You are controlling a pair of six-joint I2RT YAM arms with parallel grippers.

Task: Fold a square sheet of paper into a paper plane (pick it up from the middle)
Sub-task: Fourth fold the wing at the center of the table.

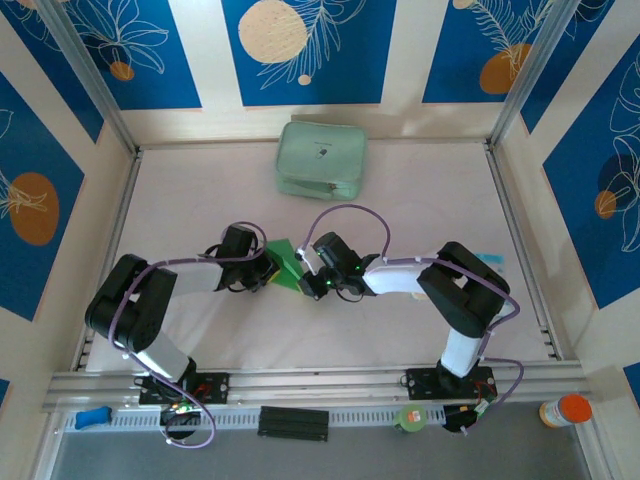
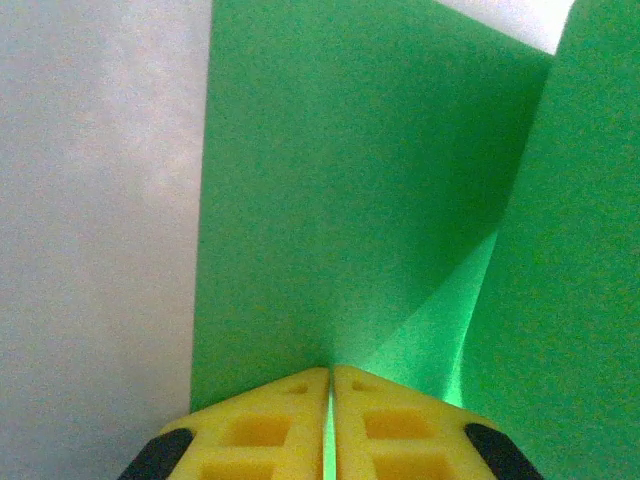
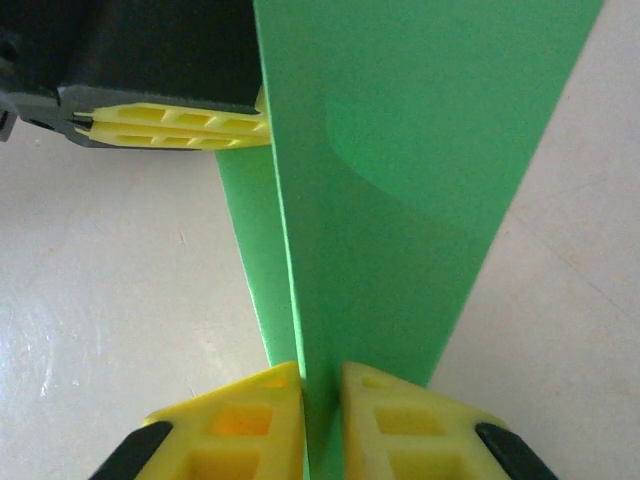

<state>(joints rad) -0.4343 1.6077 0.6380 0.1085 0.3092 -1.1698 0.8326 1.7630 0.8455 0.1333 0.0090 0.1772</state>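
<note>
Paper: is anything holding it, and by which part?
The left arm holds it. The left end effector pinches one edge of the folded paper, and the right end effector is closing on the opposite edge, with the paper upright between them.

The pale table (image 1: 400, 190) bears a mint pouch (image 1: 321, 159); a small blue scrap (image 1: 490, 259) lies nearer, right of the pouch.

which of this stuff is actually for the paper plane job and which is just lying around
For the job:
- green paper, part-folded, mid-table

Lying about:
- mint zip pouch, at the back of the table
- orange-capped bottle, near right corner
- green round item, near edge
- blue item, near left corner
</note>
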